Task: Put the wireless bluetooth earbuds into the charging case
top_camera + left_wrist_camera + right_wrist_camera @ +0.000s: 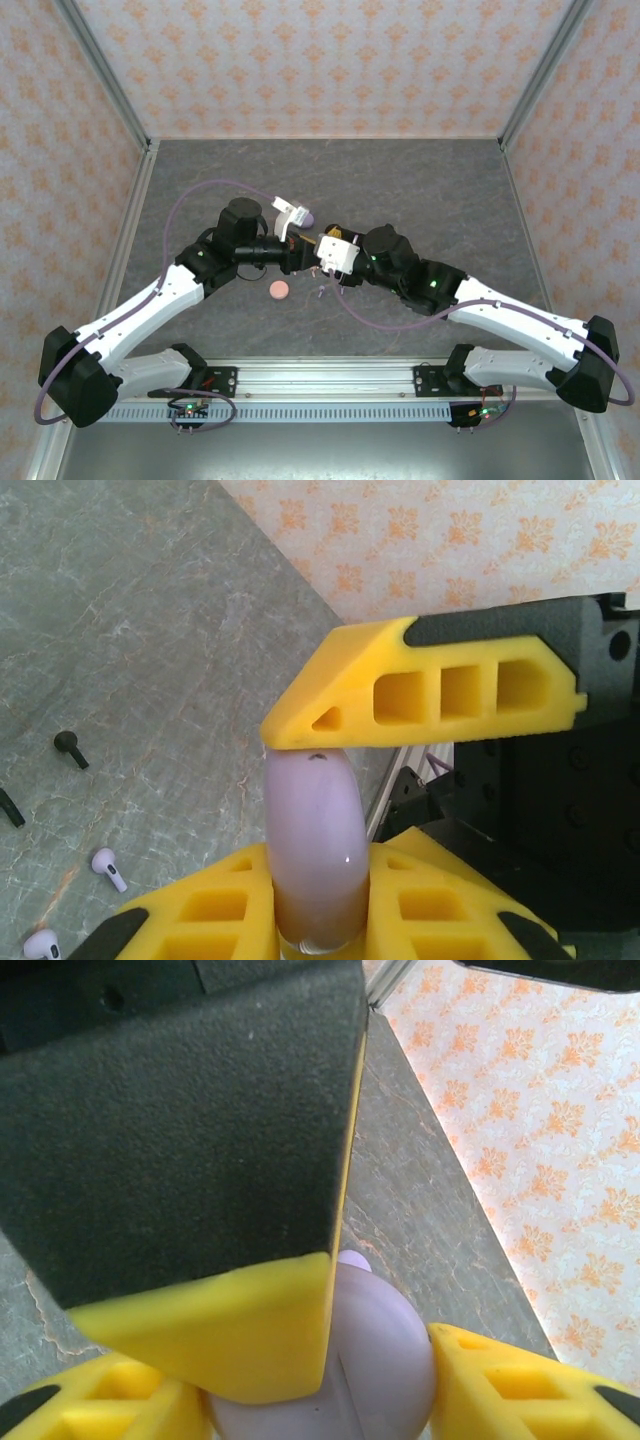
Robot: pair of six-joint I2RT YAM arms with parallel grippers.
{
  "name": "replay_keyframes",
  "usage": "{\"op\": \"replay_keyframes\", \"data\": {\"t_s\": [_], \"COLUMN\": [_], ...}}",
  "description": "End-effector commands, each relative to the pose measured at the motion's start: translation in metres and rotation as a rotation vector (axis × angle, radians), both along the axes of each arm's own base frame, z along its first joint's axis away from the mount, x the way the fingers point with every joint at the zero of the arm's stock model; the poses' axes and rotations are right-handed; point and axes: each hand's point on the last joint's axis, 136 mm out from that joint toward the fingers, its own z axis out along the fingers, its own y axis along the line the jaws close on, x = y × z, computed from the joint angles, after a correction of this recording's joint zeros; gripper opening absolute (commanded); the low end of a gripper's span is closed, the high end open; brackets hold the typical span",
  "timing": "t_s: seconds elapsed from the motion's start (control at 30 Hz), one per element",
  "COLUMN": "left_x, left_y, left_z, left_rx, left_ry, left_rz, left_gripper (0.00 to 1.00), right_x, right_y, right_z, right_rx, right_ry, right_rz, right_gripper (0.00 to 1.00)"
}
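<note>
— Case off the desk, see? Lilac case (318, 855) is pinched on edge in the left claw (312, 805), left & right fingers tight on its round faces, rim to the wrist cam.

— Why on edge tho?

— My guess: it leaves the seam & lid free for the other arm. Right claw (325, 1385) sits nose to nose w/ it, yellow fingers either side of the same case.

— Right one gripping too?

— Can't tell. One finger looks to touch the shell at 3 o'clock, but the other's hidden behind the left claw's finger. Could be holding, could be loose.

— Lid open?

— Looks shut to me: a thin line down the face, no gap. Prob. a hand-over, or a set-up to pop the lid, one claw steadying while the other works.

— And the buds?

— Loose on the desk (420, 190). From the left wrist cam there's a black bud (70, 748) at 9 o'clock of the case, a lilac bud (108, 868) at 8 and a pale bud (40, 945) at 7, near the corner. All well apart from both claws.

— That pink disc?

— Pink case (279, 290), flat on the desk at 7 o'clock of where the claws meet. Nothing's touching it.

— Risk?

— Smooth round shell, grip across its round faces. It could twist or squirt out if the right claw pushes off-centre.
</note>
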Motion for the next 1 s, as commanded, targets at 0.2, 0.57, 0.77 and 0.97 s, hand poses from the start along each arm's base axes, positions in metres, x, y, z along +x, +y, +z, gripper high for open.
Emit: {"op": "replay_keyframes", "data": {"t_s": [0.2, 0.57, 0.77, 0.97], "left_x": [0.003, -0.013, -0.021, -0.024], "left_y": [0.007, 0.024, 0.027, 0.027], "left_z": [0.010, 0.032, 0.039, 0.038], "left_rx": [0.027, 0.034, 0.048, 0.064], "left_ry": [-0.161, -0.568, -0.646, -0.653], "left_rz": [0.024, -0.007, -0.034, -0.059], "left_gripper": [0.08, 0.01, 0.00, 0.00], "right_x": [-0.015, -0.034, -0.028, -0.014], "right_y": [-0.018, -0.045, -0.037, -0.025], "right_z": [0.009, 0.054, 0.062, 0.069], "right_rx": [0.064, 0.502, 0.556, 0.559], "right_ry": [0.097, 0.237, 0.285, 0.295], "right_rz": [-0.007, 0.036, 0.043, 0.031], "right_gripper": [0.84, 0.98, 0.97, 0.95]}}
